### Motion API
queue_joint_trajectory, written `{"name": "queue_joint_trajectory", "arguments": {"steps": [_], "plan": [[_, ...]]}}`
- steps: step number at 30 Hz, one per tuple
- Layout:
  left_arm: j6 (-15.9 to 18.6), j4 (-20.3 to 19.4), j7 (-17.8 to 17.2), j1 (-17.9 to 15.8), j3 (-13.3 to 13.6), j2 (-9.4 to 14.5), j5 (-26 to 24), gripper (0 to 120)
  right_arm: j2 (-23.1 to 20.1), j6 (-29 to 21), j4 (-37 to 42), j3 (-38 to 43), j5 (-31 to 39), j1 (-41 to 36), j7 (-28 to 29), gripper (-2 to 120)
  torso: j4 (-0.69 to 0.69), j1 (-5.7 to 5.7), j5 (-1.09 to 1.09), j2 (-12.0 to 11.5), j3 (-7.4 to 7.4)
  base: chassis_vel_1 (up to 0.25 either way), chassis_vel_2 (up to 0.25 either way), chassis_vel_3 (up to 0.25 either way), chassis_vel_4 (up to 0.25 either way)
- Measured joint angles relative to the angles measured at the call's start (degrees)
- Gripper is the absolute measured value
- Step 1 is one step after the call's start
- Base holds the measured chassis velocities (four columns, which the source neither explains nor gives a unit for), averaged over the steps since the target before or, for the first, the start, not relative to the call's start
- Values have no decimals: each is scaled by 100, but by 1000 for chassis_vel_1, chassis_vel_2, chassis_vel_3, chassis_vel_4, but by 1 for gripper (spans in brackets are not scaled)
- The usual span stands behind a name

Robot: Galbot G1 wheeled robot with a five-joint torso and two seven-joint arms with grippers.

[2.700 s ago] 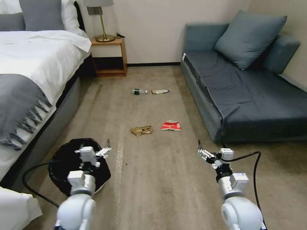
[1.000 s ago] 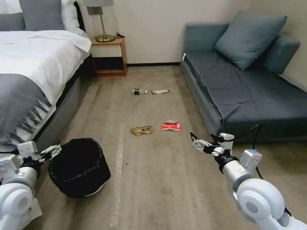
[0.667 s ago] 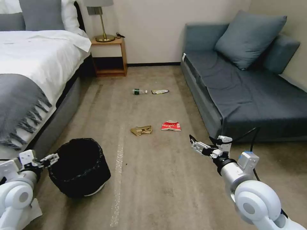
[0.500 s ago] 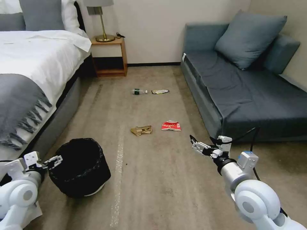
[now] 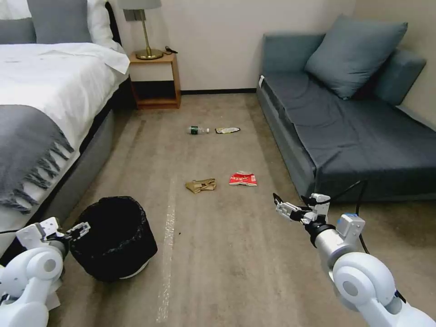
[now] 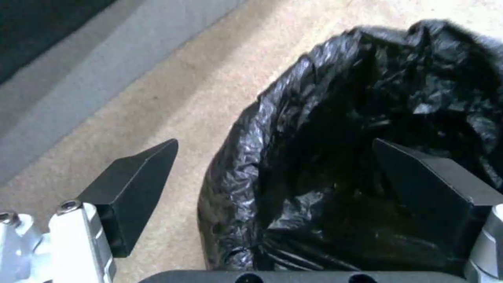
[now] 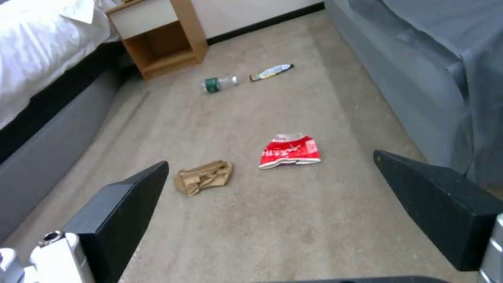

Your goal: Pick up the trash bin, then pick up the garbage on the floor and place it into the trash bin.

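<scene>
Right at the left tool (image 5: 81,228): trash bin (image 5: 116,236), upright on carpet, bagged rim between the wide-spread fingers (image 6: 131,188), one outside, one over the inside, nothing gripped. Ahead of the right tool (image 5: 282,209), fingers wide apart and empty: red-and-white packet (image 7: 290,150) and brown paper bag (image 7: 204,177) nearest, bottle (image 7: 219,83) and snack wrapper (image 7: 271,72) well beyond, all on the floor.
</scene>
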Motion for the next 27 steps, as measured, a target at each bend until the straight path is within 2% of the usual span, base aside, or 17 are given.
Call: {"name": "queue_joint_trajectory", "arguments": {"steps": [13, 23, 27], "plan": [[-97, 493, 38, -228, 158, -322, 204, 93, 3, 0, -82, 11, -6, -27, -4, 100, 0, 0, 0, 0, 0, 0, 0, 0, 0], [-164, 760, 54, -360, 310, -522, 418, 93, -2, 0, -152, -11, -31, -35, -20, 100, 2, -1, 19, 1, -3, 0, 0, 0, 0], [-167, 817, 93, -351, 337, -574, 495, 85, -2, 0, -196, -22, -31, 5, -20, 100, 3, -1, 21, 2, -4, 0, 0, 0, 0]]}}
